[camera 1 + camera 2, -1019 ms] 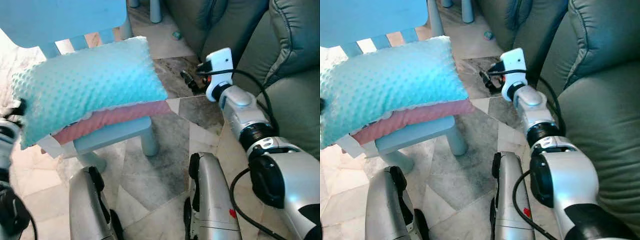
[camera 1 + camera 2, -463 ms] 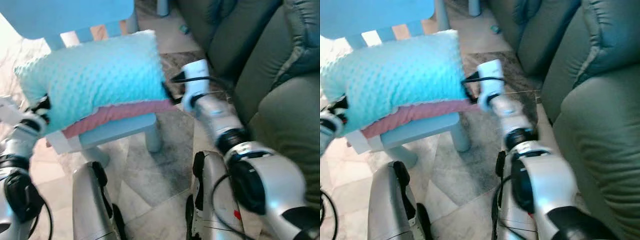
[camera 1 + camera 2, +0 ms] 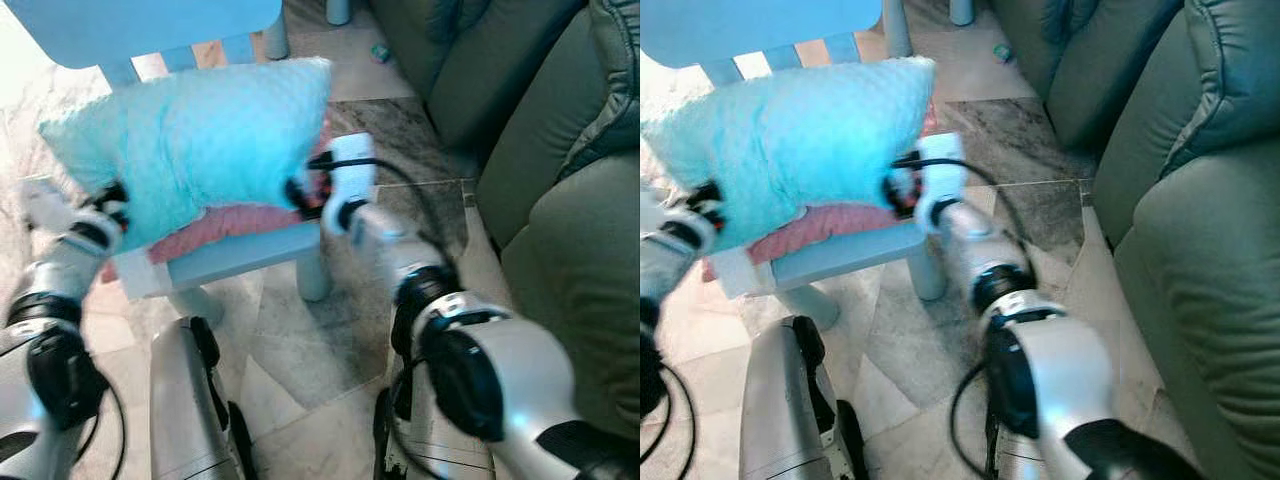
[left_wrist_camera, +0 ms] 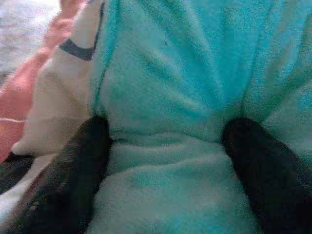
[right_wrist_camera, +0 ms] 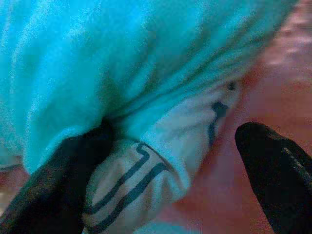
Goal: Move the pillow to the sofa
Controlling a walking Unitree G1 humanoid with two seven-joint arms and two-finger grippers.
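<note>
A dark green sofa (image 3: 560, 130) with smooth, leather-like padded cushions filled the robot's right side, above a floor (image 3: 330, 320) of marbled stone tiles. Before the robot stood a small light-blue plastic chair (image 3: 235, 255), its backrest at the top of the head views. On the seat lay the pillow (image 3: 190, 150), a plump turquoise cushion with a nubbly, dotted fleece face, resting on a flatter pink cushion (image 3: 215, 225).

The left hand (image 3: 105, 200) was at the pillow's left end and the right hand (image 3: 305, 190) at its right end; both head views were blurred there.

The wrist views gave what the head views could not. In the left wrist view the two black fingers (image 4: 73, 170) stood apart, pressed into the soft turquoise fleece, which bulged between them. In the right wrist view the fingers (image 5: 53, 180) were spread wide around the pillow's edge, where a white fabric panel (image 5: 161, 161) with dark line markings showed beneath the fleece, pink behind it.
</note>
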